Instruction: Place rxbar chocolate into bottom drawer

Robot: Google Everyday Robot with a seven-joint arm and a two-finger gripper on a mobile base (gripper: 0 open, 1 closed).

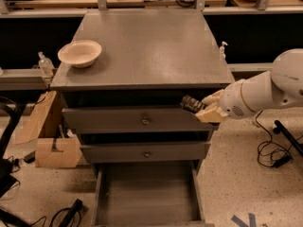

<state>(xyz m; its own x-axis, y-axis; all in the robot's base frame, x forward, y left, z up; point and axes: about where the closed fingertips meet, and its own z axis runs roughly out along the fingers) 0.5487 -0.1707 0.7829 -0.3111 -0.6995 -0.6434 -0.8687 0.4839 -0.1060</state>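
One end effector (202, 109) at upper drawer (142, 120) front, gripping rxbar chocolate (190, 103)

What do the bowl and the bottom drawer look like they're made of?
The bowl is cream, matte, smooth-rimmed: ceramic or plastic, unclear. The bottom drawer is flat grey sheet, apparently metal. The tool holds the rxbar chocolate at the top drawer's right end.

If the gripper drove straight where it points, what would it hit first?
Likely the top drawer front, though depth is unclear: the gripper, holding the rxbar chocolate, points left beside it.
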